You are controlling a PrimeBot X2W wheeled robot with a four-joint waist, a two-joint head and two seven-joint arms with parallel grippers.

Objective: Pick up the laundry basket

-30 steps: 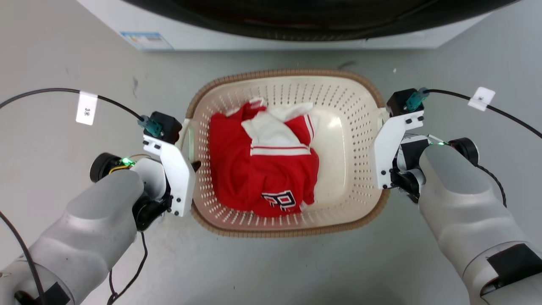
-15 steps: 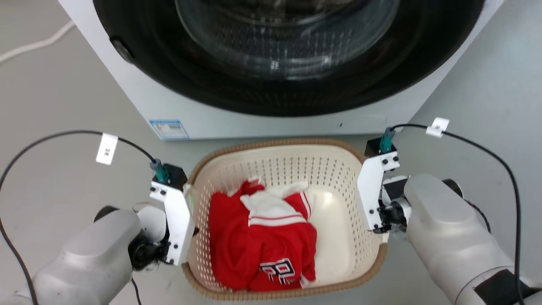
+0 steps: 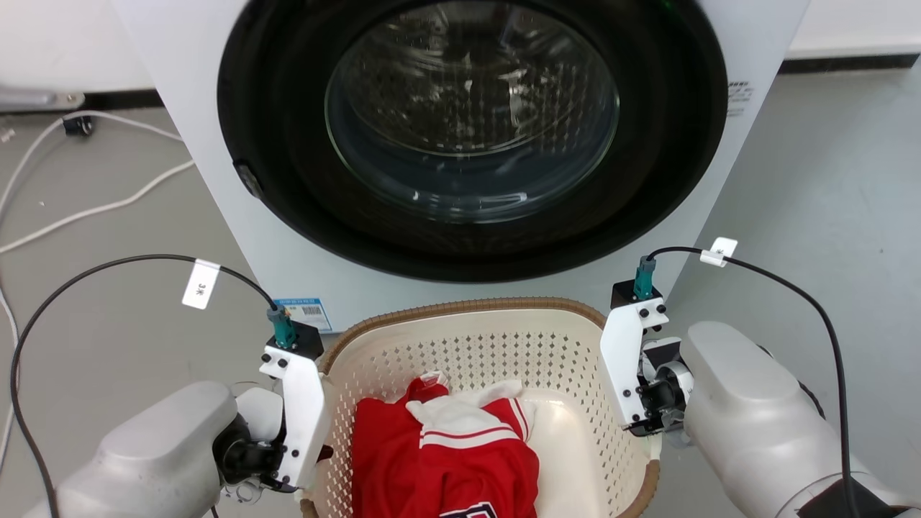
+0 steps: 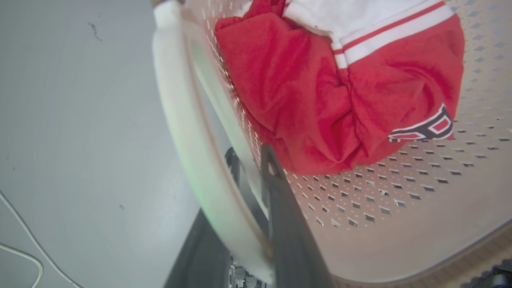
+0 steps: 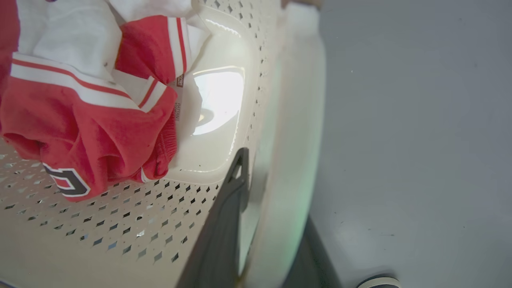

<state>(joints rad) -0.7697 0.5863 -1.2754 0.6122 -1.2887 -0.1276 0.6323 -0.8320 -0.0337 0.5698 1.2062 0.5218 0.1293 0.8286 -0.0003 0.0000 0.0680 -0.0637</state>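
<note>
The laundry basket (image 3: 468, 345), cream perforated plastic with a brown woven rim, sits low in the head view between my two arms. It holds a crumpled red and white garment (image 3: 446, 467). My left gripper (image 4: 248, 154) is shut on the basket's white left handle (image 4: 180, 132), with one dark finger (image 4: 280, 200) inside the wall and the other outside. My right gripper (image 5: 272, 168) is shut on the white right handle (image 5: 296, 140), its inner finger (image 5: 228, 208) lying against the perforated wall. The basket's bottom runs past the lower edge of the head view.
A white front-loading washer (image 3: 468, 144) with a round dark glass door stands directly behind the basket. White cables (image 3: 93, 208) trail over the grey floor at the left. Open grey floor (image 3: 827, 180) lies to the washer's right.
The head view has swung upward, bringing the washer door into the picture. The basket and both grippers now sit lower in it. Both grippers have kept their hold on the handles.
</note>
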